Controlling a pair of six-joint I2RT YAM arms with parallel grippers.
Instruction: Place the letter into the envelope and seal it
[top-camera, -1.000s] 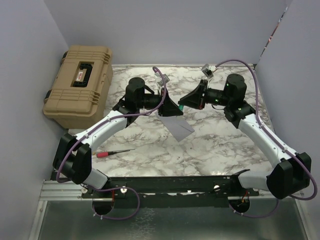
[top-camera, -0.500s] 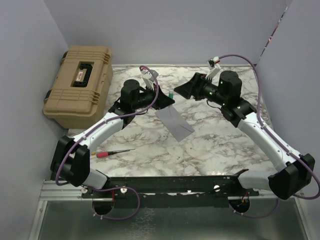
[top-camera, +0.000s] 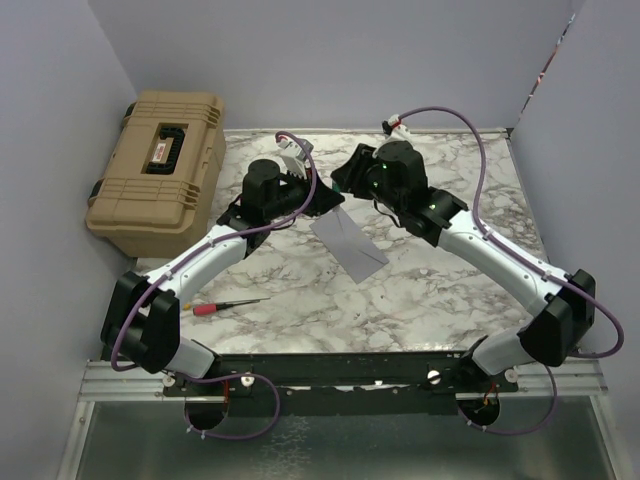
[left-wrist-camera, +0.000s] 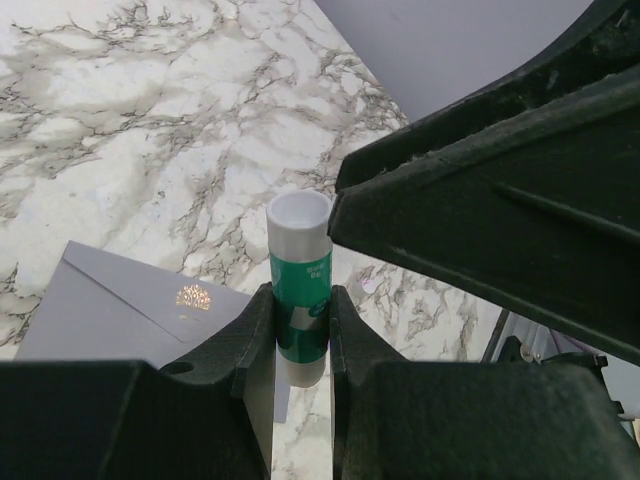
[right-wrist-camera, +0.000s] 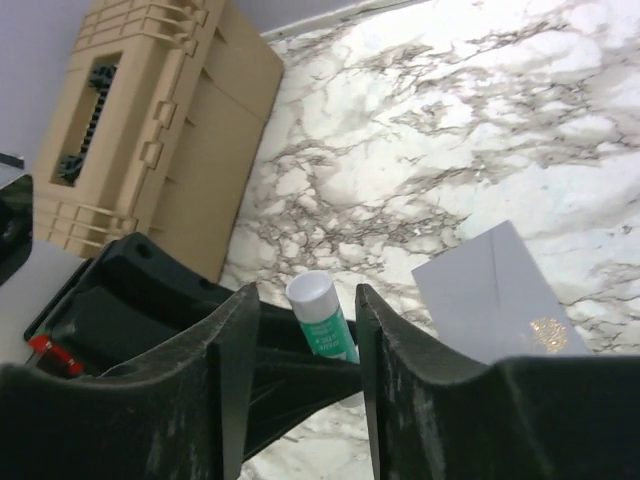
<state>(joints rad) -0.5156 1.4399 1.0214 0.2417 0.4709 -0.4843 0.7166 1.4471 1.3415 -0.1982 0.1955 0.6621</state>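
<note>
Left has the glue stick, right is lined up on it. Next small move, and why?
Probably ease the right end effector forward and close it on the glue stick at its white top. The left end effector grips the stick by its green label, the white end sits untouched just in front of the right's open jaws, and the envelope lies flat nearby.

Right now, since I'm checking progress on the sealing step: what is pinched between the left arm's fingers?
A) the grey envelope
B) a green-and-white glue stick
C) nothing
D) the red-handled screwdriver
B: in the left wrist view the glue stick stands clamped between the left fingers, while the envelope lies flat on the table.
</note>
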